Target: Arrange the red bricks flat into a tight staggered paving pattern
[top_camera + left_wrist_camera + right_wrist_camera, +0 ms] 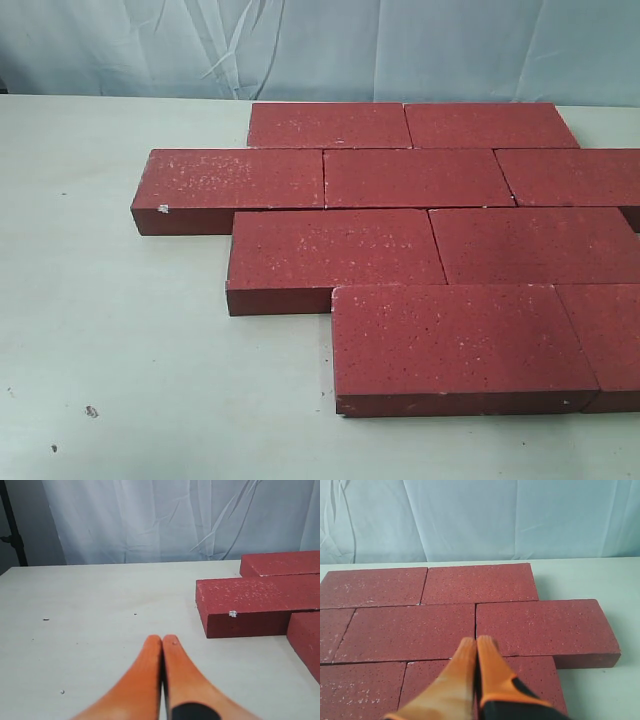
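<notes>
Several red bricks [420, 175] lie flat and tight in staggered rows on the pale table, filling the middle and right of the exterior view. The nearest brick [455, 340] sits front right. No gripper shows in the exterior view. In the left wrist view my left gripper [161, 641] is shut and empty over bare table, apart from the leftmost brick [255, 605] with its chipped white corner. In the right wrist view my right gripper [476, 642] is shut and empty, hovering over the paved red bricks [410, 630] near a joint.
The pale table [110, 350] stretches bare to the left and front of the bricks, with a few dark specks [91, 411]. A light blue curtain [300, 45] hangs behind the table's far edge. A dark stand [12, 525] shows at one side.
</notes>
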### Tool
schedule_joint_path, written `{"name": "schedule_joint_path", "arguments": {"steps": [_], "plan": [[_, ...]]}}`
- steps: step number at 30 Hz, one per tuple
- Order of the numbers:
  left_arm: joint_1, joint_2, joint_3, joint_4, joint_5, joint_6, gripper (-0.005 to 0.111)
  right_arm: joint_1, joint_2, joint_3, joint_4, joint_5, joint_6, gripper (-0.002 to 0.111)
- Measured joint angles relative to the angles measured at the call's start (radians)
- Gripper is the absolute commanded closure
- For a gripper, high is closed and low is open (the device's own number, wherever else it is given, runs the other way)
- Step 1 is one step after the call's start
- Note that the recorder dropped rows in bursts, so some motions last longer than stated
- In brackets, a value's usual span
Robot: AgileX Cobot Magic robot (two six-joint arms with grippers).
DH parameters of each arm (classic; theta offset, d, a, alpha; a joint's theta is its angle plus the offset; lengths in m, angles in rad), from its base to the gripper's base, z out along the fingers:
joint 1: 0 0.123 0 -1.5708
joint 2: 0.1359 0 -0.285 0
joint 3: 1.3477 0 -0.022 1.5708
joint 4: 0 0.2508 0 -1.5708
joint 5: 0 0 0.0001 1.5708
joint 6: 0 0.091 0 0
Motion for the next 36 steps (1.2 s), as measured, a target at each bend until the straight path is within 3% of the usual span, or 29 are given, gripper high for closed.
{"name": "schedule_joint_path", "arguments": {"steps": [36], "plan": [[0.032,0.000,0.000,0.016,0.007,-0.011,0.107,0.000,0.000,0.000,0.000,0.000,0.000,0.109]]}}
